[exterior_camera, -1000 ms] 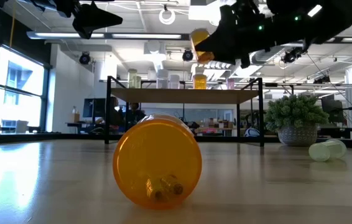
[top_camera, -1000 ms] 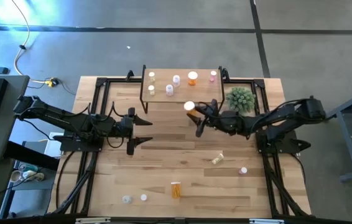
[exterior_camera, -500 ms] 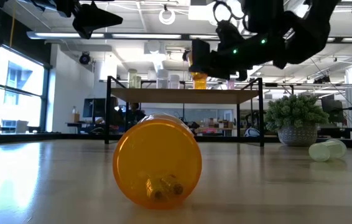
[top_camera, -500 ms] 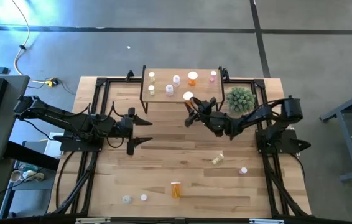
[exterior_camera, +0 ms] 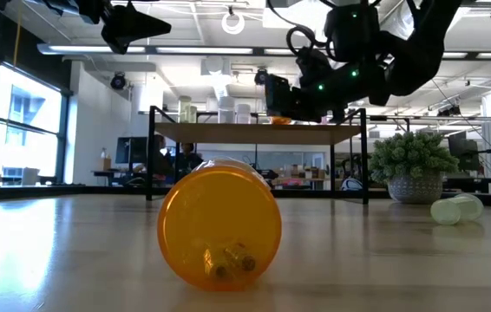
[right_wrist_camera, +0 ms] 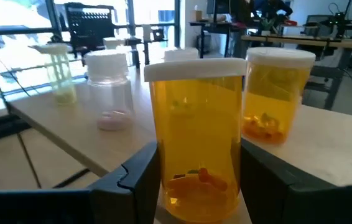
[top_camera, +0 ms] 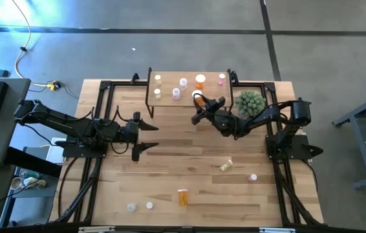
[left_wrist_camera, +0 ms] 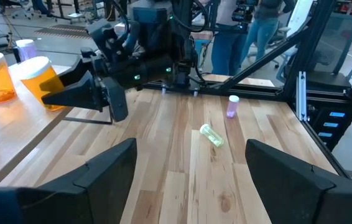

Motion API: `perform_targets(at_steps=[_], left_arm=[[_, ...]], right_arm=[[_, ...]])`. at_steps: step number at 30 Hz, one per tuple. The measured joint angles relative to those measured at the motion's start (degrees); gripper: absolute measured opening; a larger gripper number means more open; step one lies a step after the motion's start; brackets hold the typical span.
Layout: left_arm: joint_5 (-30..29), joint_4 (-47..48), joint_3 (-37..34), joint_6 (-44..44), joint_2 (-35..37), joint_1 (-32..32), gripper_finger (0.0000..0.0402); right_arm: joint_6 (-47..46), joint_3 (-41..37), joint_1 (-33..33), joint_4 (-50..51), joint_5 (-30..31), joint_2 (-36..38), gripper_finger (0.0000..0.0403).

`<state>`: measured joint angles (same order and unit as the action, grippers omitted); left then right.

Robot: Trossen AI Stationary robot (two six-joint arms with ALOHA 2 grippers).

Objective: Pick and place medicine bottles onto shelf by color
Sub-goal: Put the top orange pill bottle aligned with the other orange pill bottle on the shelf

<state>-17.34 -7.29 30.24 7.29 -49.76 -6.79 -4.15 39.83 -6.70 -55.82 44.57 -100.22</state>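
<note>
The shelf (top_camera: 170, 102) stands at the table's far middle and carries several medicine bottles: yellow-green ones (top_camera: 158, 79), pale ones (top_camera: 183, 82), an orange one (top_camera: 200, 81) and a pink one (top_camera: 221, 79). My right gripper (top_camera: 199, 107) is shut on another orange bottle (right_wrist_camera: 198, 137) at the shelf's near edge, beside the shelved orange one (right_wrist_camera: 275, 93). My left gripper (top_camera: 145, 133) hangs open over the table's left middle, apart from every bottle. More bottles lie on the table: orange (top_camera: 182, 196), yellow-green (top_camera: 226, 166), pink (top_camera: 253, 177) and two pale ones (top_camera: 149, 205). My right gripper pinches the orange bottle's body (right_wrist_camera: 163, 168) between its two fingers (right_wrist_camera: 135, 177), on the lower half, below the white cap. The fingers run about level, coming from the table's right and near side toward the shelf. The bottle stands upright, cap up; whether its bottom touches the shelf top I cannot tell.
A green spiky plant (top_camera: 250, 102) in a pot stands just right of the shelf, close beside my right arm. The shelf's black legs (exterior_camera: 363, 156) and the black frame rails (top_camera: 99, 110) border the table. Bare wood lies between the two arms.
My right gripper has moved toward the far edge to the shelf, sinking and tipping to level. The orange bottle went with it, from above the table before the shelf to the shelf's near edge, coming upright.
</note>
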Motion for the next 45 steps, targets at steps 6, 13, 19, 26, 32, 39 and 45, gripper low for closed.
perform_targets(at_steps=[6,13,19,26,32,39,45], left_arm=[[0.0,0.0,0.0,0.0,0.0,0.0,0.0291],[0.0,0.0,0.0,0.0,0.0,0.0,0.0291],[0.0,0.0,0.0,0.0,0.0,0.0,0.0291],[0.0,0.0,0.0,0.0,0.0,0.0,0.0291],[0.0,0.0,0.0,0.0,0.0,0.0,0.0291],[0.0,0.1,0.0,0.0,0.0,0.0,0.0291],[0.0,0.1,0.0,0.0,0.0,0.0,0.0291]], right_arm=[[0.1,0.0,-0.9,0.3,0.0,0.0,0.0170],[0.1,0.0,-2.0,0.6,-0.4,0.0,0.0182],[0.1,0.0,-1.9,1.1,-0.6,0.0,0.0204],[0.1,0.0,-1.9,1.1,-0.6,0.0,0.0219],[-0.8,0.0,-1.9,1.0,-0.6,0.0,0.0239],[-0.8,0.0,-1.4,0.9,-0.1,0.1,0.0257],[2.0,0.0,-0.1,0.2,2.3,0.2,0.0257]])
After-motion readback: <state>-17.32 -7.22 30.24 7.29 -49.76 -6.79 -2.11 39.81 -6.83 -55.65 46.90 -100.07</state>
